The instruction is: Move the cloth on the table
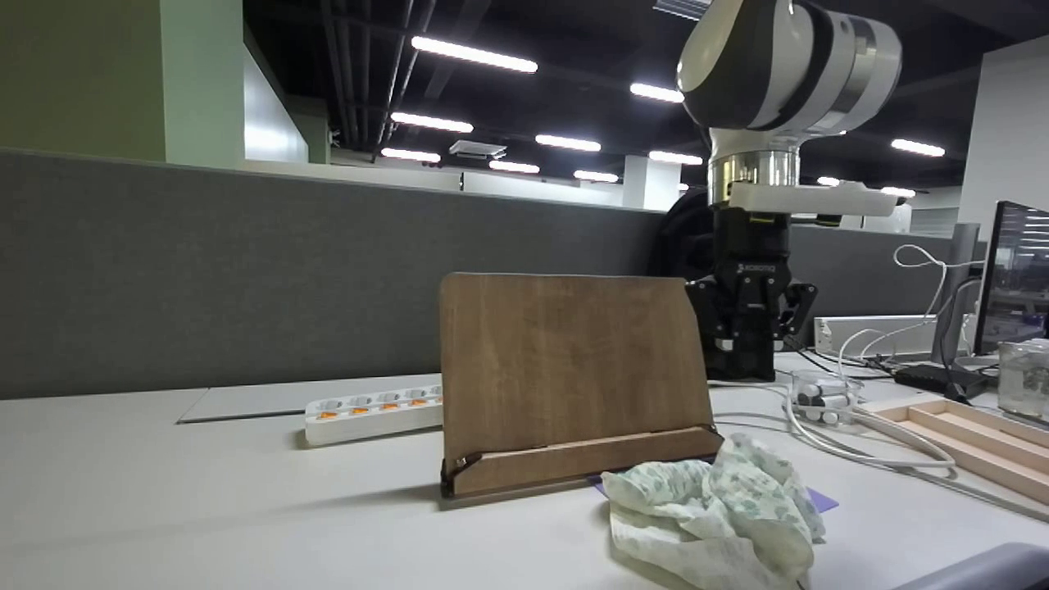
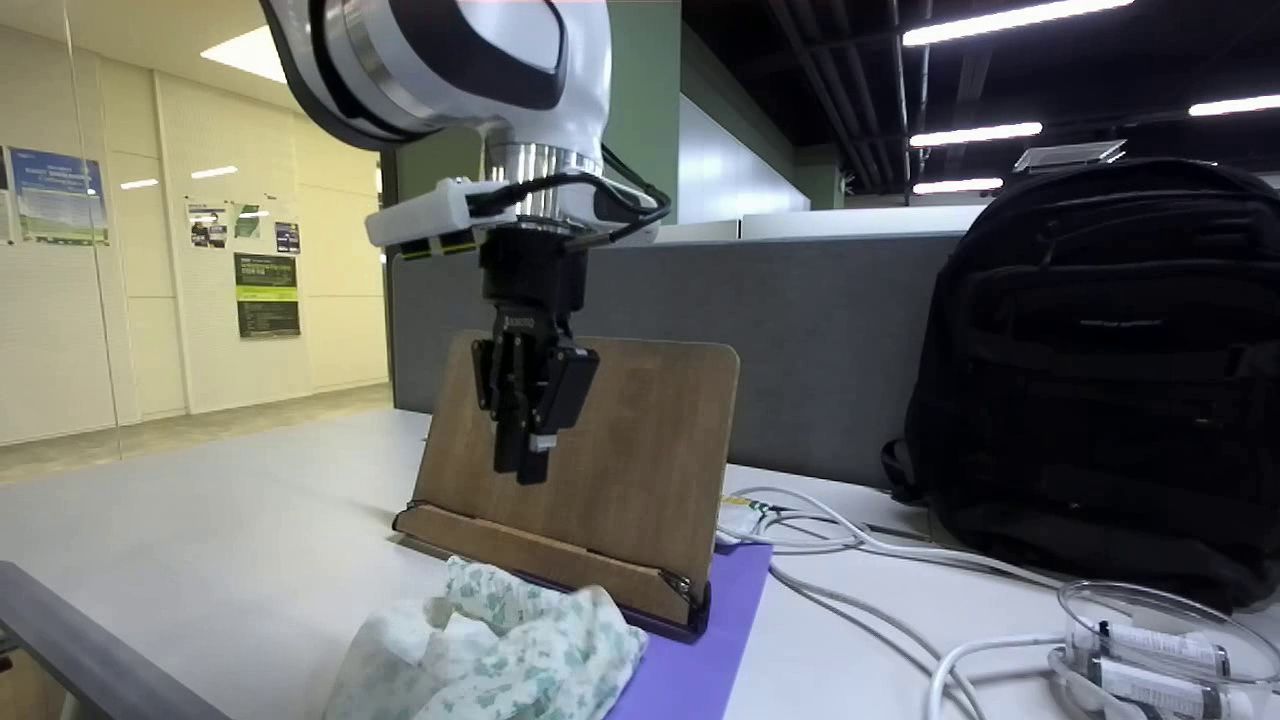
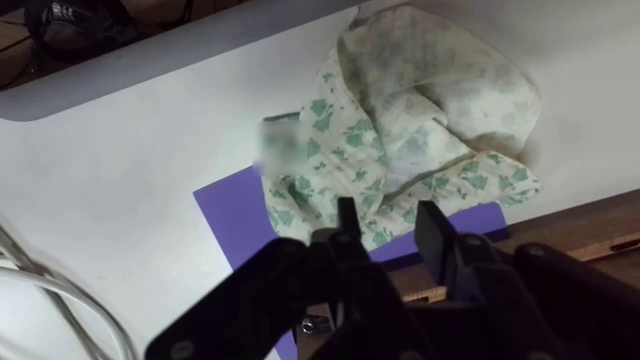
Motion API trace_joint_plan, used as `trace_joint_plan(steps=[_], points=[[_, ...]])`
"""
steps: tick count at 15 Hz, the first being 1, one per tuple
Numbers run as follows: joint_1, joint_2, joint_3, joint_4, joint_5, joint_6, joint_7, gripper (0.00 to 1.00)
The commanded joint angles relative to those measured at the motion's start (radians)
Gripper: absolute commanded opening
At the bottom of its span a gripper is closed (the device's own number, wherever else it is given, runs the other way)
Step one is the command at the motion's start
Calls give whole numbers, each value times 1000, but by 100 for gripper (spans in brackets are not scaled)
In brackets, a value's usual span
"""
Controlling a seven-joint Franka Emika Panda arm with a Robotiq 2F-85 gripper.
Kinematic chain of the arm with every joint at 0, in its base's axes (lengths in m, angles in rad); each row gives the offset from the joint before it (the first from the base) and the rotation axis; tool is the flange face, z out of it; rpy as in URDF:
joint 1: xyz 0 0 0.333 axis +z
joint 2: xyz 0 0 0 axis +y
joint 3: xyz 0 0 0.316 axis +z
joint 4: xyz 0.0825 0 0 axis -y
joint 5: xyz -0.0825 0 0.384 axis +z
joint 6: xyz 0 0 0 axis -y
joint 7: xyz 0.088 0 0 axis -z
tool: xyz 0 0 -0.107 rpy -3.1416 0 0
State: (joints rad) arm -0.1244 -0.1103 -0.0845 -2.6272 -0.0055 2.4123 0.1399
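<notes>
Wrist view looks down past the gripper [image 3: 387, 215], its two fingers [image 3: 348, 216] parted by a moderate gap and clear of the cloth [image 3: 345, 150], which lies on the table [image 3: 150, 145]. In an exterior view, a monitor [image 1: 1020, 279] and a pale wooden tray [image 1: 987, 465] appear at frame right, past the brown wooden stand [image 1: 574, 360]; in an exterior view, posters [image 2: 267, 290] line a pale wall [image 2: 230, 365] and a black backpack [image 2: 1100, 400] shows its front. Whitish with pale green leafy print, the cloth lies bunched in loose folds, one part turned to show a fainter print, overlapping a flat purple sheet [image 3: 227, 210] in front of the stand's ledge [image 1: 582, 465]. Counted: one cloth, one purple sheet, one stand, one gripper, one monitor, one tray, one backpack, and one clear container [image 2: 1083, 630] with at least two white cylinders [image 2: 1165, 648] inside.
</notes>
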Motion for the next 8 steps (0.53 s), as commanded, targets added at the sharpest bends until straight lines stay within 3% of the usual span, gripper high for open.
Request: trace_joint_plan(steps=[1,5,8], points=[[9,8,8,0,10,64,69,66],[3,-20,-1,-22,15,123,65,95],[-8,-33,-19,-39,37,160,32,100]])
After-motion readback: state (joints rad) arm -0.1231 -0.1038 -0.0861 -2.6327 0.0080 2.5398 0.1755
